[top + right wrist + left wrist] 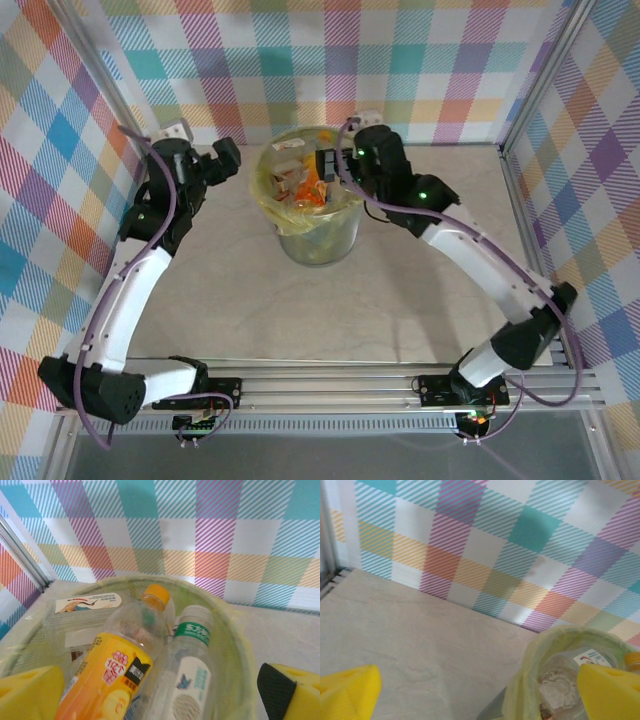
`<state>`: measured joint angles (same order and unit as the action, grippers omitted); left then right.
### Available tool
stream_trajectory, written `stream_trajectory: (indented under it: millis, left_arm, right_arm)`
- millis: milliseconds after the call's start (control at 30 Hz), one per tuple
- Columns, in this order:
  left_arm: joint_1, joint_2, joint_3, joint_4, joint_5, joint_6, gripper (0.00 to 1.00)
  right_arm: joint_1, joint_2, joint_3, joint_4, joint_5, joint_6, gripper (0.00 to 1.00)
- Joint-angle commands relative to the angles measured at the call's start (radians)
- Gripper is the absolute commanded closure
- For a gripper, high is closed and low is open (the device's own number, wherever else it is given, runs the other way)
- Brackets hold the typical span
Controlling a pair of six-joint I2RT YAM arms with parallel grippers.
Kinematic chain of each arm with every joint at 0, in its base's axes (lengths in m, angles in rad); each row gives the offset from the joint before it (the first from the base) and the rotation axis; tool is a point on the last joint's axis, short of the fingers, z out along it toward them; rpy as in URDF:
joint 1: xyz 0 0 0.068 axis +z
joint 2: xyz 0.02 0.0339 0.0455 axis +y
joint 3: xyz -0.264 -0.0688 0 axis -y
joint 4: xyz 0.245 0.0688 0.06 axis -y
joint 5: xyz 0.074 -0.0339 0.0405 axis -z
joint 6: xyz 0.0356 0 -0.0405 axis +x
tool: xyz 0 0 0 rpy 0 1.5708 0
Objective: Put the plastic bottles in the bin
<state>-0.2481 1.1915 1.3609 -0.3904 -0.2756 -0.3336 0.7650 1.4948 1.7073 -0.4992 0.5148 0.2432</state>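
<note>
Plaid walls, pale surface [390,310]; bin [340,245] heaped with plastic bottles [112,680]. Right gripper [327,162] wide, empty, over the rim, seemingly for dropping; left gripper [229,154] wide, empty, alongside.

Pale table [230,310] inside checked walls [420,60]
Pastel plaid stands on three sides; a metal rail [330,378] runs along the table's near edge

Bright, even light, faint shadows; the right hand [160,692] looks softly blurred.
</note>
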Motion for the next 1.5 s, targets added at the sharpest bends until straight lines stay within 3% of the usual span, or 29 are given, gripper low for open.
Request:
stream_trajectory:
  millis: [0,400,500,767,900,1100,1267,1467]
  left_arm:
    - [0.021,-0.088,-0.071,-0.001,-0.067,-0.028,0.00]
    - [0.023,-0.399,-0.501,0.049,-0.162,-0.083,0.00]
    - [0.022,-0.433,-0.600,0.099,-0.169,-0.047,0.00]
    - [0.022,-0.491,-0.880,0.461,-0.221,0.131,0.00]
    - [0.022,-0.420,-0.945,0.608,-0.237,0.195,0.00]
    - [0.027,-0.187,-0.947,0.797,-0.248,0.272,0.00]
    - [0.080,-0.002,-0.951,0.960,-0.181,0.272,0.00]
    - [0.123,0.121,-0.934,1.013,-0.131,0.300,0.00]
  right_arm:
    - [-0.003,-0.117,-0.094,-0.027,0.067,-0.010,0.00]
    - [-0.053,-0.571,-0.607,-0.039,0.282,0.043,0.00]
    - [-0.100,-0.618,-0.697,-0.048,0.288,0.074,0.00]
    - [-0.249,-0.593,-0.888,0.052,0.259,0.099,0.00]
    - [-0.297,-0.536,-0.961,0.179,0.232,0.035,0.00]
    - [-0.364,-0.476,-1.036,0.347,0.200,-0.042,0.00]
    - [-0.425,-0.413,-1.073,0.443,0.099,-0.091,0.00]
    - [-0.444,-0.395,-1.173,0.676,0.047,-0.155,0.00]
